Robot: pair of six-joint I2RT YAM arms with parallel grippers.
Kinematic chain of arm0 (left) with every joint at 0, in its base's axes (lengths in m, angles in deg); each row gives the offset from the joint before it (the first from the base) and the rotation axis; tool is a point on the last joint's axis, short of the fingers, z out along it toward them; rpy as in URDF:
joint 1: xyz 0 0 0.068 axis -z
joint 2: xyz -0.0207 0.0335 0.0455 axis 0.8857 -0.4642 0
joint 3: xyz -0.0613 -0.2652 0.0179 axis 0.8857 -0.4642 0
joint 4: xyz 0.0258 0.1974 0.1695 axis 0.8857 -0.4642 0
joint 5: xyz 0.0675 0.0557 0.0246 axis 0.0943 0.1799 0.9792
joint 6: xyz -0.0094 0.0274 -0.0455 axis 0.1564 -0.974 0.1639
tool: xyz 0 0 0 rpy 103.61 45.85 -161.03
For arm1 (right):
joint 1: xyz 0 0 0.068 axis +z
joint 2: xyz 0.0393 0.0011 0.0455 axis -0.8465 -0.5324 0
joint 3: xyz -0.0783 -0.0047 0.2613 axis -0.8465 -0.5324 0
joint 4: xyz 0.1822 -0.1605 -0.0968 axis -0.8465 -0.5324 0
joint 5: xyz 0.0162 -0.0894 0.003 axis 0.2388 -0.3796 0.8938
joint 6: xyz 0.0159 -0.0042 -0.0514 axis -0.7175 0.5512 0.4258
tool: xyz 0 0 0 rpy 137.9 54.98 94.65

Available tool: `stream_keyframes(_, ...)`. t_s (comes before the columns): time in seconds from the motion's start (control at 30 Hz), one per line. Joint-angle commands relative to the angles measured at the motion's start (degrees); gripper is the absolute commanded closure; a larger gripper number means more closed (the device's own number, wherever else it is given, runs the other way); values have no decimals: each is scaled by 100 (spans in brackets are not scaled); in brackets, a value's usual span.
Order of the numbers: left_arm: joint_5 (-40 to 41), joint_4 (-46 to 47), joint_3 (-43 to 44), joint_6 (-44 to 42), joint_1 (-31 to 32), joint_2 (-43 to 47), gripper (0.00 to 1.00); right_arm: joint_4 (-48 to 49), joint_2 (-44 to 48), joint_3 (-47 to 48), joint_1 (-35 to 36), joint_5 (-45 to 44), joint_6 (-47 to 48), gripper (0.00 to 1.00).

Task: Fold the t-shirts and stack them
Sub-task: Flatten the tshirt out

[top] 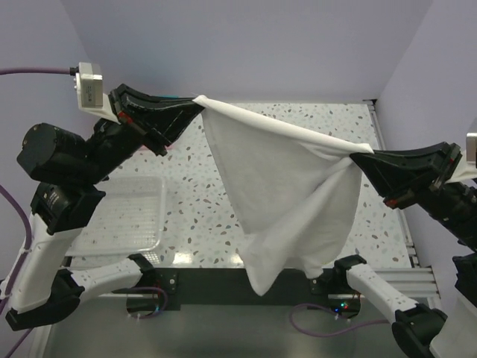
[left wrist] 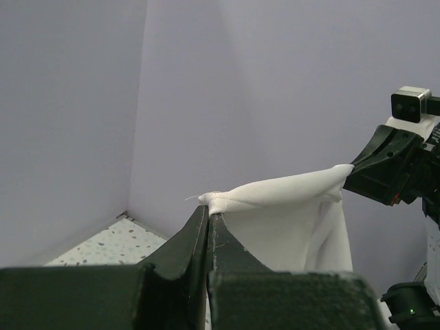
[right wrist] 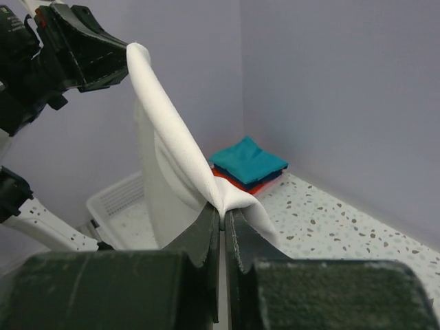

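A plain white t-shirt (top: 283,186) hangs in the air, stretched between both arms, with its lower part drooping toward the table's near edge. My left gripper (top: 195,106) is shut on one corner of it at the upper left (left wrist: 208,212). My right gripper (top: 359,158) is shut on the other corner at the right (right wrist: 223,216). In the right wrist view a folded teal t-shirt (right wrist: 247,159) lies on top of a folded red-orange t-shirt (right wrist: 240,183) on the table by the wall corner. The top view shows only bits of that stack, mostly hidden under my left gripper.
A white plastic mesh basket (top: 127,216) stands on the speckled table (top: 201,216) at the left, below my left arm. Lilac walls close in the back and both sides. A metal rail (top: 406,224) runs along the table's right edge.
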Motion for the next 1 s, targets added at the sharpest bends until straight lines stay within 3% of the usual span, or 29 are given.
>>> stream_keyframes(0.0, 613, 91, -1, -4, -52, -37, 100, -162, -163, -35, -34, 52, -77, 100)
stream_keyframes(0.2, 2844, -436, -791, 145, -60, -580, 100, -31, -787, -1229, -26, -439, 108, 100)
stream_keyframes(0.23, 3631, -602, -1114, 303, -69, -678, 100, 144, -1031, -1718, -26, -492, 186, 100)
stream_keyframes(0.3, 4382, -927, -1598, 523, -191, -1064, 100, 391, -1375, -2474, -26, -467, 362, 99)
stream_keyframes(0.47, 4307, -1122, -2619, 1252, -798, -1916, 100, 1130, -3041, -3366, -26, -659, 494, 93)
stream_keyframes(0.5, 4307, -1157, -2760, 1323, -946, -2022, 100, 1121, -3307, -3358, -26, -721, 538, 81)
stream_keyframes(0.53, 4376, -1184, -2987, 1480, -991, -2102, 100, 1113, -3510, -3349, -17, -739, 573, 56)
stream_keyframes(0.57, 4490, -1228, -3085, 1560, -1018, -2259, 100, 1034, -3808, -3332, -26, -817, 574, 21)
stream_keyframes(0.6, 4691, -1315, -3208, 1639, -1053, -2322, 100, 964, -3881, -3331, -17, -853, 591, 1)
stream_keyframes(0.77, 4895, -1500, -3455, 1947, -1264, -2498, 100, 1060, -3356, -3998, -17, -1230, 207, 1)
stream_keyframes(0.97, 4887, -1395, -3762, 1913, -1344, -2314, 100, 1034, -1406, -5807, -8, -1845, -724, 1)
